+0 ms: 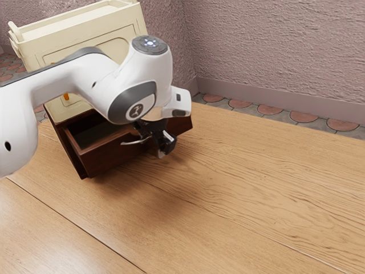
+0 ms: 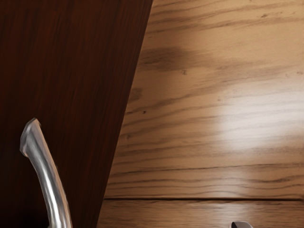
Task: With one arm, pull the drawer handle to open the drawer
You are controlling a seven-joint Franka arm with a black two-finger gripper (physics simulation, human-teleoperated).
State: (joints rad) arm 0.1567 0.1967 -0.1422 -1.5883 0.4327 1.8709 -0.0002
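Apparently mid-pull, a white robot arm (image 1: pixel 57 85) reaches in from the exterior view's left, its wrist bent over the front of a storage unit. Behind the arm rises the cream cabinet body (image 1: pixel 85 33), with a raised rim around its top. Below it is a dark brown wooden frame (image 1: pixel 69 152), standing on the tabletop (image 1: pixel 245 188). The dark brown drawer (image 1: pixel 108 158) juts out of this frame, partly open, with its shadowed hollow visible behind the front panel.

Next, toward the exterior view's right, a curved silver bar handle (image 1: pixel 132 142) stands out from the drawer front. That bow probably leaves a gap for gripping or hooking from above. The black hand (image 1: pixel 163 149) is tipped downward just beside it, low over the wood. Whether the hand is spread, pressed together or pinching the handle, I cannot tell. The wrist view has the handle's bright curve running in toward the hand, and the drawer front ending in a straight edge against pale wood grain.

Farther right, the tabletop spreads broadly, giving the drawer a surface to travel over. The textured pink wall (image 1: pixel 274 45) and the round floor tiles (image 1: pixel 271 109) lie past its far edge. The task looks well under way. Any further pull should run straight out from the cabinet; a sideways drag could bind the drawer or slip off the handle.
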